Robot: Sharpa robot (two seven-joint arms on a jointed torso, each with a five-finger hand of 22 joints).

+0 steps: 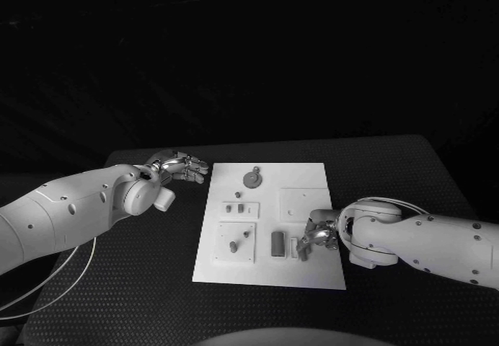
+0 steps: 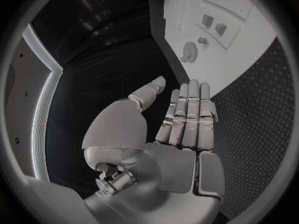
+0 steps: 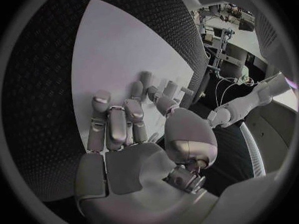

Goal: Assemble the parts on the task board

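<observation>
The white task board lies in the middle of the table. On it are a round gear-like part, two small parts on a raised plate, a lever plate and a dark block. My right hand is over the board's near right area, fingers pointing down beside a small grey part. In the right wrist view its fingertips hang over the board near standing parts; whether it grips one is unclear. My left hand hovers off the board's far left corner, fingers straight, holding nothing.
A square raised plate sits on the board just beyond my right hand. In the left wrist view the board and the gear lie ahead of the fingers. Black textured table surrounds the board.
</observation>
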